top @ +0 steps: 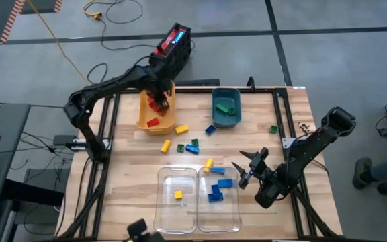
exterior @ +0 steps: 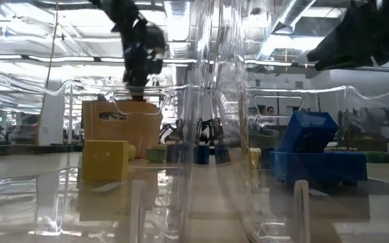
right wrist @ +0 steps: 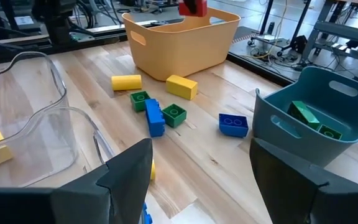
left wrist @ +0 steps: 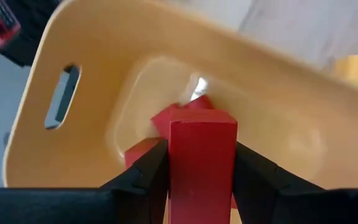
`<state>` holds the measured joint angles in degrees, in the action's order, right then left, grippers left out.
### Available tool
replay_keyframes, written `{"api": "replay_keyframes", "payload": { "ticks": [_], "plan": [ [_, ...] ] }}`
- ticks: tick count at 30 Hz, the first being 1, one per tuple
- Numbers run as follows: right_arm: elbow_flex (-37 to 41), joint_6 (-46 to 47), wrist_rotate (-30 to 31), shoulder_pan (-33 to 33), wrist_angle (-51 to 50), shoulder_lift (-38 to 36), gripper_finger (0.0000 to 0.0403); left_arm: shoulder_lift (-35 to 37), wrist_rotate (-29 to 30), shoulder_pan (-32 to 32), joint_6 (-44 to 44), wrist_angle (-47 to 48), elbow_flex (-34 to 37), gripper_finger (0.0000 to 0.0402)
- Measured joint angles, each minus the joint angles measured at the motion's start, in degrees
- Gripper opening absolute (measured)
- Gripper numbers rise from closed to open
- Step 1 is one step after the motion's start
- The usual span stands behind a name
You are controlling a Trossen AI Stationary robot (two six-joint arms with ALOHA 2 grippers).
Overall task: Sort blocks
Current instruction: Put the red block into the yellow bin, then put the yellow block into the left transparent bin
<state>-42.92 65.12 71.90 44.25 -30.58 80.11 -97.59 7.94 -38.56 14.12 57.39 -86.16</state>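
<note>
The left gripper (left wrist: pixel 201 180) is gripping a red block (left wrist: pixel 202 163) between its fingers over the yellow bin (top: pixel 157 113), where other red blocks are lying; releasing low would likely keep it from bouncing. The right gripper (top: pixel 249 168) is waiting wide open and empty beside the clear bins (top: pixel 197 200). Loose blocks are lying on the wooden surface (top: pixel 281 128); beyond is a grey floor with cables.

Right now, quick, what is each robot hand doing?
Left hand: closed on a red block, above the yellow bin.
Right hand: open, holding nothing.
</note>
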Motion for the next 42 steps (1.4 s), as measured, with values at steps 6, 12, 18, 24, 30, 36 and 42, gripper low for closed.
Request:
{"api": "replay_keyframes", "payload": {
  "ticks": [6,12,18,24,30,36,42],
  "plan": [
    [0.0,0.0,0.02,-0.02,0.01,0.01,0.0285,-0.06,-5.69,-5.32,0.17,-4.46,7.64,0.0134],
    [0.0,-0.03,0.03,-0.15,0.13,0.01,0.0285,-0.04,-6.29,-5.51,0.15,-5.53,12.68,0.0135],
    [0.0,-0.05,0.04,-0.13,0.17,0.01,0.0285,-0.04,-6.18,-4.24,-0.63,-5.99,13.8,0.0156],
    [0.0,-0.07,0.04,-0.13,0.29,0.01,0.0285,-0.01,-5.69,-3.72,-0.93,-5.81,13.52,0.0199],
    [0.0,-0.13,0.07,-0.13,0.39,0.01,0.0285,1.36,-2.5,-3.26,0.32,-0.7,4.57,0.0212],
    [0.0,-0.15,0.09,-0.13,0.41,0.01,0.0285,2.45,4.39,3.97,3.04,-0.72,-4.16,0.0213],
    [0.0,-0.17,0.09,-0.53,0.45,0.01,0.0285,0.19,-1.04,13.43,4.3,-4.0,-5.28,0.0213]
  ]
}}
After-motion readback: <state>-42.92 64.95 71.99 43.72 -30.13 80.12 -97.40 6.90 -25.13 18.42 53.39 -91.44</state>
